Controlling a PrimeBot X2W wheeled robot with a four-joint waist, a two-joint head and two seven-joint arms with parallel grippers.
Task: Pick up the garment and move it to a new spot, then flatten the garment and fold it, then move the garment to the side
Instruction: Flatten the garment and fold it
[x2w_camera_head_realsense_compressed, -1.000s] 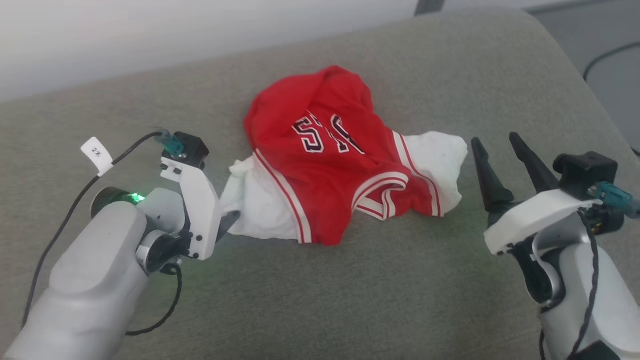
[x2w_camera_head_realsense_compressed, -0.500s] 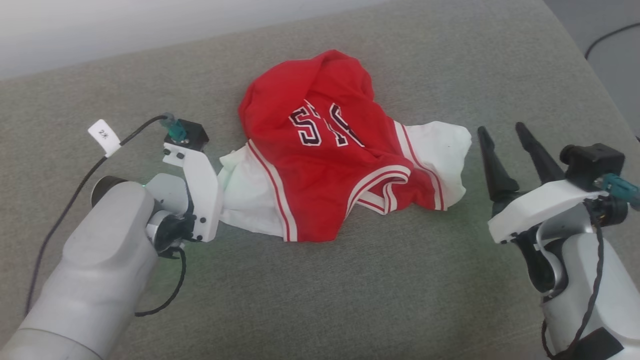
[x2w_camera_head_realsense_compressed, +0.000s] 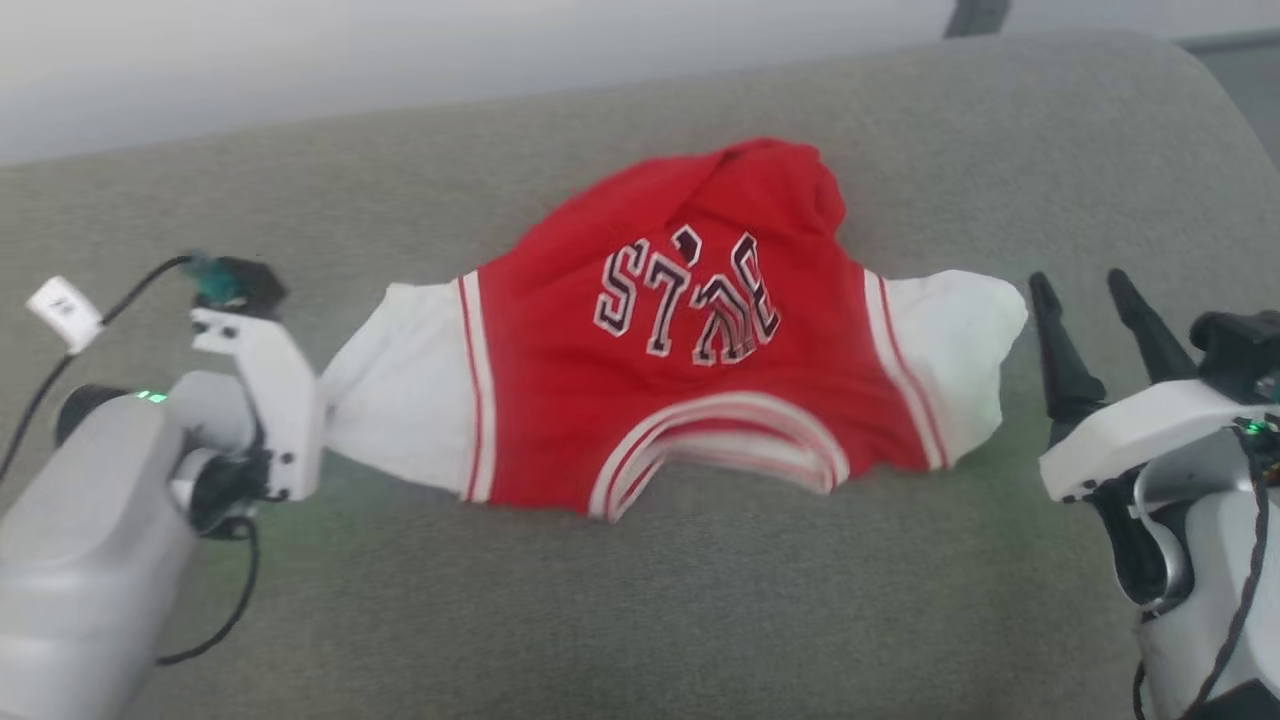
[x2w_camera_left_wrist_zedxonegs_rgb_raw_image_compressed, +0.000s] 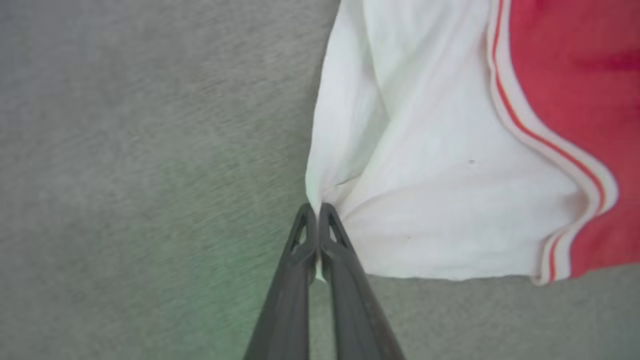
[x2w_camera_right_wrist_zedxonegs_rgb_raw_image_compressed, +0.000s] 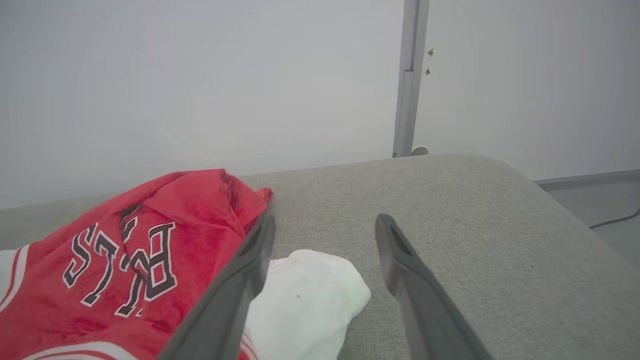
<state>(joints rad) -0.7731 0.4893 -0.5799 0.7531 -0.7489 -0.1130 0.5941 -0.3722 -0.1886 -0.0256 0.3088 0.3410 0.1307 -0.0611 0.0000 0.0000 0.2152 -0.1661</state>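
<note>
The shirt (x2w_camera_head_realsense_compressed: 690, 400) lies across the middle of the grey cushion (x2w_camera_head_realsense_compressed: 700, 600), collar toward the near edge and hem bunched toward the far edge. The left gripper (x2w_camera_left_wrist_zedxonegs_rgb_raw_image_compressed: 316, 207) has its fingers pressed together, pinching the edge of one white sleeve (x2w_camera_left_wrist_zedxonegs_rgb_raw_image_compressed: 425, 200). The right gripper (x2w_camera_head_realsense_compressed: 1080, 280) stands spread, holding nothing, just beside the other sleeve (x2w_camera_head_realsense_compressed: 960, 330) near the cushion's rounded far right corner.

I judge the work to be in the flattening stage: one sleeve is gripped and pulled out to the left, while the rest of the flattening, folding and setting aside are all left. The cloth is soft and limp, red with striped trim and black lettering; the cushion has a coarse woven cover.
</note>
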